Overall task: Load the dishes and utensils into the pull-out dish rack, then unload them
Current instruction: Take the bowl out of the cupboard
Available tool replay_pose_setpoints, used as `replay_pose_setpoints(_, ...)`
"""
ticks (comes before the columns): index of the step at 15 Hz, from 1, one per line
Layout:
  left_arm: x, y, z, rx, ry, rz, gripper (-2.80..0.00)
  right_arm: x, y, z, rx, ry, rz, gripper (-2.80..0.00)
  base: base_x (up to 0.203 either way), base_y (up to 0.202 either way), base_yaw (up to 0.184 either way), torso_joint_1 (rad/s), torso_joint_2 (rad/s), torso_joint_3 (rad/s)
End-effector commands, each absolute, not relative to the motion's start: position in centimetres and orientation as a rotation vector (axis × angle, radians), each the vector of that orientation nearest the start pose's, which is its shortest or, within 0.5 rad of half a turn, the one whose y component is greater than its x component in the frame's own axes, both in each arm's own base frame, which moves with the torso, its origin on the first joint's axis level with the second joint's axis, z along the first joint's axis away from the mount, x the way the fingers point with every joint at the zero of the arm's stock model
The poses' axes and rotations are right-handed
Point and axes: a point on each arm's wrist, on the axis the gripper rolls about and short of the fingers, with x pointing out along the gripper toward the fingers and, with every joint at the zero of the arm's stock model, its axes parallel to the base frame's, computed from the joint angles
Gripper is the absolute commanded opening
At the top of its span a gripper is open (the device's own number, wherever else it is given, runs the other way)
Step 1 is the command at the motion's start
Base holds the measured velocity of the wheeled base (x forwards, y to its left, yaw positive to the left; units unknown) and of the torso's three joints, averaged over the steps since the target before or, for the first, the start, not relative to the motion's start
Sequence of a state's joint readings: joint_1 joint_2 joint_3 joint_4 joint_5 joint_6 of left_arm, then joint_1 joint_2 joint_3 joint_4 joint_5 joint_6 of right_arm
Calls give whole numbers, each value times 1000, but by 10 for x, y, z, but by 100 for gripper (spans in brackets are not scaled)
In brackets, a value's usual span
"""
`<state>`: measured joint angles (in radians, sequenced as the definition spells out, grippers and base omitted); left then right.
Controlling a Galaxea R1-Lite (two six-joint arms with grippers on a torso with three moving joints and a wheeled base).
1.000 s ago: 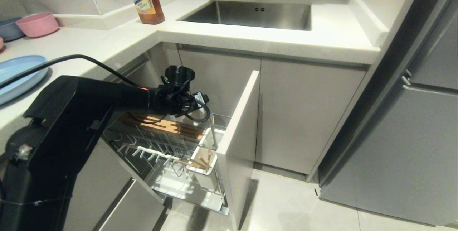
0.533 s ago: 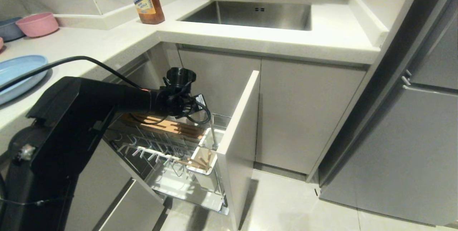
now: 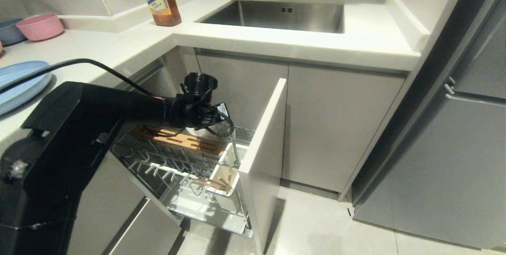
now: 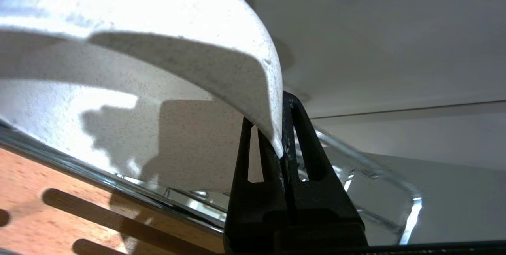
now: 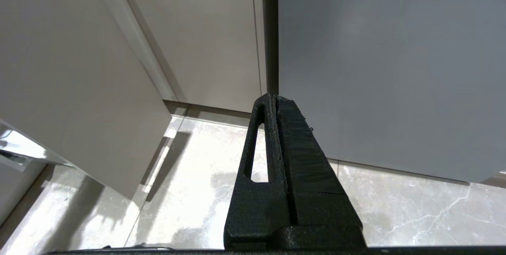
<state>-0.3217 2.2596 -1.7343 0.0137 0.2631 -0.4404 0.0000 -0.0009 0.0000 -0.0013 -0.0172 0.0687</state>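
The left gripper is clamped on the speckled cream bowl's curved rim, over the far end of the chrome wire rack, beyond its slotted wooden block. The right gripper is pressed shut, holding nothing, above marbled floor tiles.

The left arm is matte black: a broad, boxy shell narrowing to a round wrist beside the pull-out dish rack. 1 thick black cable arcs above the shell, and thinner black wires loop around the wrist, where a small orange-red mark shows. A cylindrical black knob stands atop the wrist. A pale metal fitting sits low on the shell. The left gripper and right gripper each have 2 tapered black, grainy fingers, with a slot through both fingers of the left gripper and 1 finger of the right.
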Motion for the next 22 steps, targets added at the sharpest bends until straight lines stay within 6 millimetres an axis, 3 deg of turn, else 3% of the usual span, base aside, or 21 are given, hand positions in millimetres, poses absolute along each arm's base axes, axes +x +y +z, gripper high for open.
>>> replay_pose_setpoints(1,434,-140,180,-294,476,44,-280,-23,0,76,69,-2,-17,-280,0,0,0,0,0,0)
replay_pose_setpoints(6,383,-135,248,-369,360,-4,-280,-23,0,76,69,-2,-17,-280,0,0,0,0,0,0)
replay_pose_setpoints(8,349,-132,281,-402,300,-41,-280,-23,0,76,69,-2,-17,-280,0,0,0,0,0,0)
replay_pose_setpoints(14,203,-106,370,-478,75,-223,-280,-23,0,76,69,-2,-17,-280,0,0,0,0,0,0)
replay_pose_setpoints(17,145,-77,398,-328,-69,-175,-280,-23,0,76,69,-2,-18,-280,0,0,0,0,0,0)
replay_pose_setpoints(22,131,-12,413,-133,-84,280,-280,-23,0,76,69,-2,-18,-280,0,0,0,0,0,0)
